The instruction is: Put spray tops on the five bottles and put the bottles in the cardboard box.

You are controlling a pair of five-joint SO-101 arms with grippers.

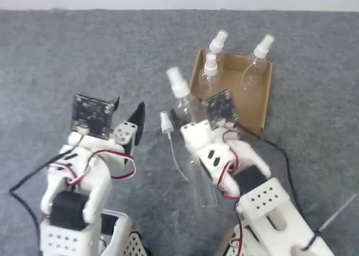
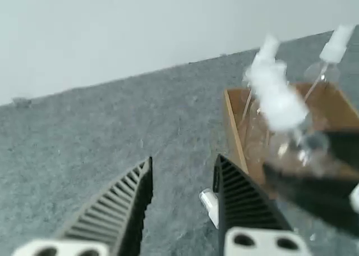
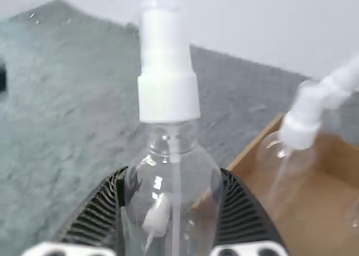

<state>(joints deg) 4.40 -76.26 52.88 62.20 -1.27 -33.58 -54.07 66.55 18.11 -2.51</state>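
Clear bottle (image 3: 170, 155) in right hand (image 3: 172, 184)

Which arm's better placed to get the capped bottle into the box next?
Right. The right gripper is shut on the capped bottle, and the cardboard box sits just beyond it. The left gripper is open and empty, farther from the box, near the loose spray top.

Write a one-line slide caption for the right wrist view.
Right pincer grips a capped bottle near the cardboard box.
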